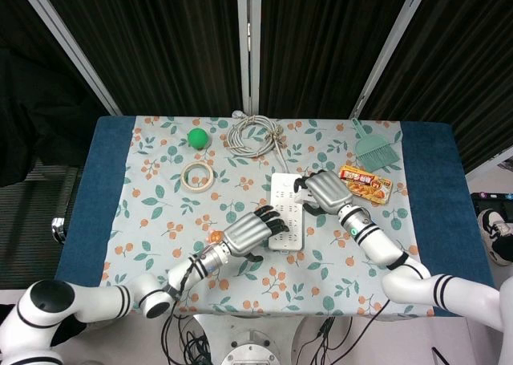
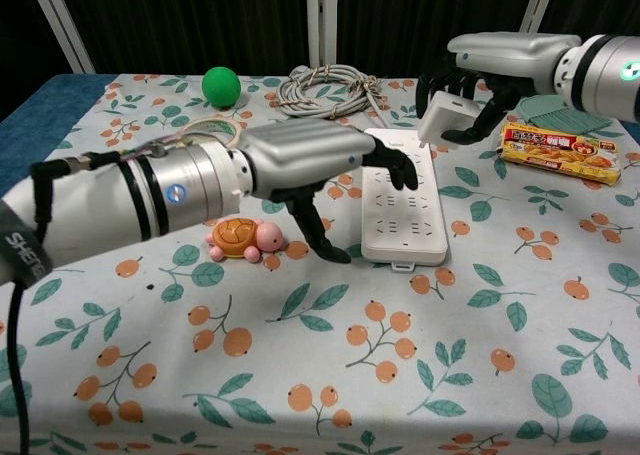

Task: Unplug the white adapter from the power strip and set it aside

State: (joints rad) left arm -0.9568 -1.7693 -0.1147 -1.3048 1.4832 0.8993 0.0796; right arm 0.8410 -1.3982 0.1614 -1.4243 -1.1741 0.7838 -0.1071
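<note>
The white power strip (image 1: 287,217) (image 2: 405,213) lies flat in the middle of the table. The white adapter (image 2: 446,119) is out of the strip and hangs in the air above its far right end, gripped by my right hand (image 2: 492,63) (image 1: 325,192). In the head view that hand hides most of the adapter. My left hand (image 2: 308,165) (image 1: 250,230) reaches in from the left and holds nothing. Its fingertips (image 2: 398,167) hover above the strip's near left part, and its thumb points down beside the strip's left edge.
A turtle toy (image 2: 246,237) sits just left of the strip, under my left forearm. A green ball (image 1: 198,137), a tape roll (image 1: 197,176) and a coiled cable (image 1: 253,135) lie at the back. A snack packet (image 1: 365,183) and green brush (image 1: 373,151) lie at the right.
</note>
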